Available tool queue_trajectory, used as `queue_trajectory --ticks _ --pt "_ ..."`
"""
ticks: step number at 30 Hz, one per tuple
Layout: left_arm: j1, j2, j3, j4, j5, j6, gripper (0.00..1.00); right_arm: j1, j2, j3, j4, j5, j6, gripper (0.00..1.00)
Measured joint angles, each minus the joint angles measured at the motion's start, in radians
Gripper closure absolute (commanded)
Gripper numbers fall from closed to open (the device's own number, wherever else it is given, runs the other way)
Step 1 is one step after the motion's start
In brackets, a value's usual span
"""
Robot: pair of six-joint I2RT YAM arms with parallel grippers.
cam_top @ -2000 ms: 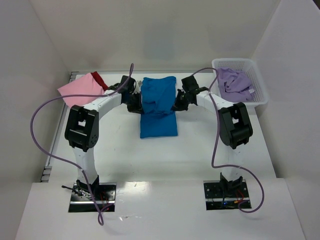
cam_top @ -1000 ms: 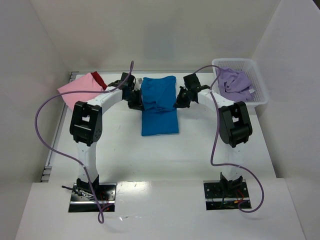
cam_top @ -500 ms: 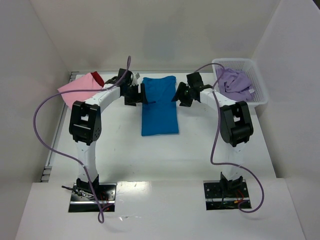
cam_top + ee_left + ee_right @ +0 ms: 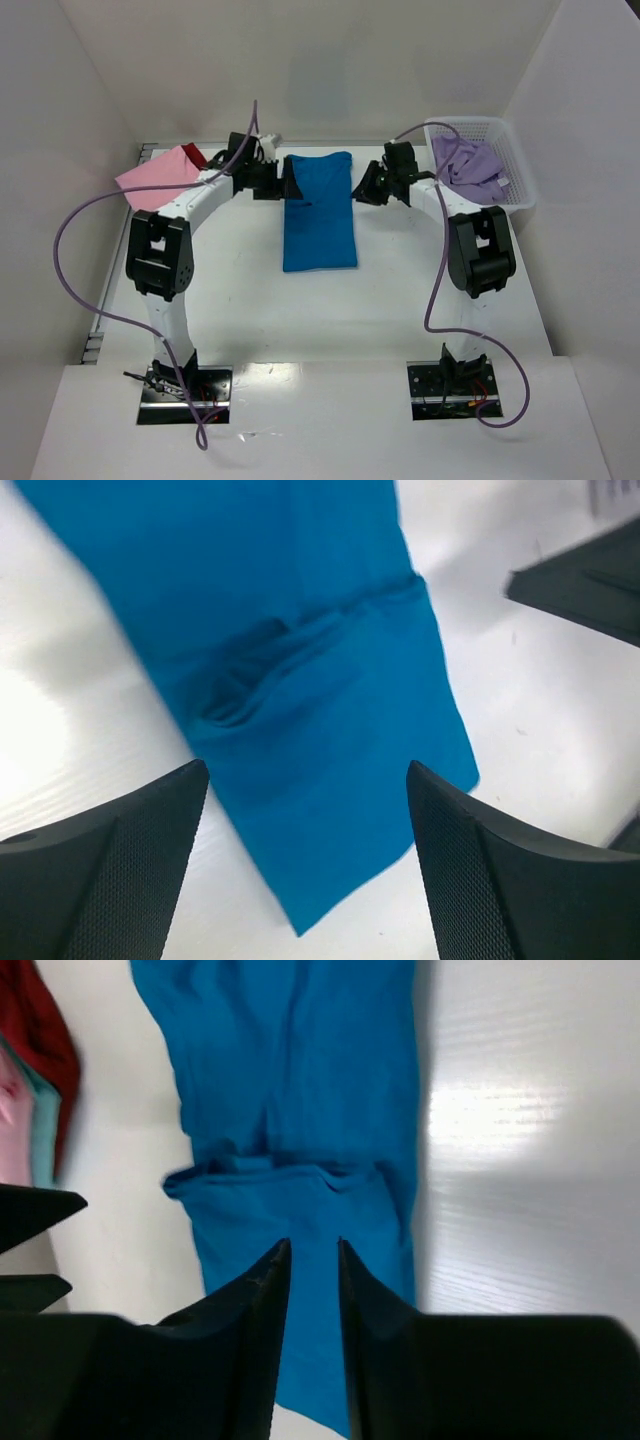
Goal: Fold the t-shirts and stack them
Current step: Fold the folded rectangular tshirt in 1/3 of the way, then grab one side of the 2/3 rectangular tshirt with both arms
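A bright blue t-shirt (image 4: pixel 319 210) lies on the table as a long narrow strip, with a crease across it part-way along (image 4: pixel 300 680) (image 4: pixel 300 1110). My left gripper (image 4: pixel 287 182) hovers at its upper left edge, wide open (image 4: pixel 305 770) and holding nothing. My right gripper (image 4: pixel 367 189) hangs just off the upper right edge. Its jaws stand a narrow gap apart (image 4: pixel 313 1243) with nothing between them. A pink t-shirt (image 4: pixel 160 178) lies on a red one (image 4: pixel 197 156) at the far left. A lavender t-shirt (image 4: pixel 468 165) is bunched in the basket.
The white mesh basket (image 4: pixel 521 172) stands at the far right corner. White walls close in the table on three sides. Purple cables loop from both arms over the table. The red and pink cloth edge (image 4: pixel 45 1055) shows in the right wrist view.
Both grippers have let go of the blue t-shirt and drawn back outward and toward the far side. The left opened wide; the right opened, then narrowed. The shirt now lies flatter.
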Motion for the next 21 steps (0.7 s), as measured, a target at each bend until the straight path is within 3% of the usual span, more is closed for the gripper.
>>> queue_trajectory --ticks 1,3,5,9,12,21 --pt "-0.013 -0.002 -0.014 0.01 0.01 0.003 0.12 0.0 -0.003 -0.016 0.008 -0.01 -0.008 0.67" --pt "-0.042 -0.002 -0.049 0.032 0.024 0.005 0.23 0.0 -0.003 -0.053 0.015 -0.02 -0.014 0.67" --pt "-0.063 -0.002 -0.087 0.04 0.041 0.0 0.42 0.0 -0.003 -0.092 0.019 -0.024 -0.016 0.75" --pt "-0.077 0.028 -0.105 0.061 0.061 -0.007 0.61 0.0 -0.003 -0.132 0.034 -0.053 -0.019 0.89" --pt "-0.071 0.061 -0.103 0.079 0.047 -0.01 0.68 0.0 -0.002 -0.126 0.056 -0.071 -0.016 0.95" --pt "-0.056 0.163 -0.045 0.098 0.029 -0.033 0.81 0.0 0.048 -0.087 0.114 -0.119 0.003 0.96"
